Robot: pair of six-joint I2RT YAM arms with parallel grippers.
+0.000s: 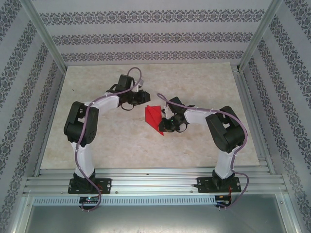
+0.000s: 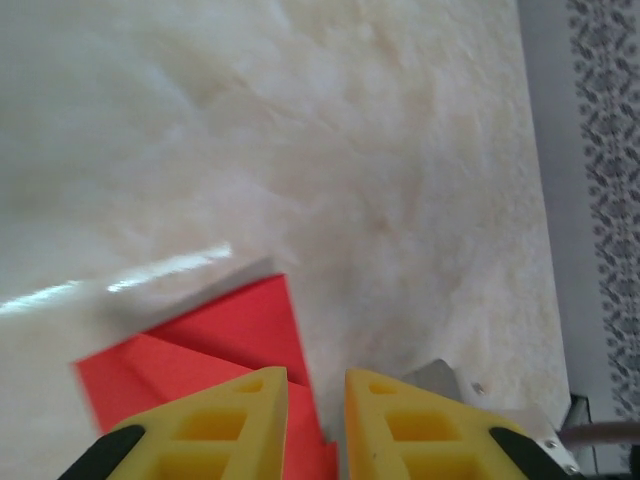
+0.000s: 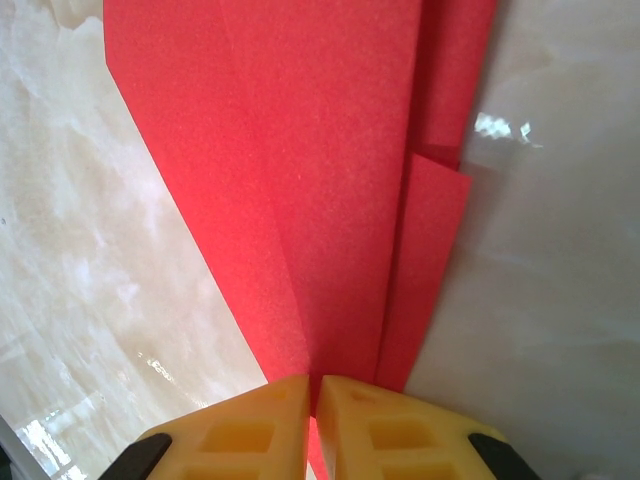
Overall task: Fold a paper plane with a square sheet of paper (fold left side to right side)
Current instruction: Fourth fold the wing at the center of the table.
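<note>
Closest to the lens on the right wrist: yellow fingertips (image 3: 270, 420) of the right gripper (image 3: 313, 385), pressed nearly together. Clamps the narrow end of the paper plane (image 3: 330, 180) between them. Spreads away ahead of that gripper as bright red layered flaps, with a crease running straight out from the pinch and a shorter flap just to the right of it. Lies over the pale marbled table (image 3: 560, 250), seen on both sides of the fingers.

On the left wrist: left gripper (image 2: 316, 385), yellow fingers parted by a narrow gap. Shows red paper beneath and ahead of the left-hand finger, reaching into the base of the gap, and bare table ahead of the right-hand finger. Cannot tell whether either finger touches the sheet.

From above: paper plane (image 1: 153, 116) between the two grippers, pinched at the right gripper's tips and just beside the left gripper's.
</note>
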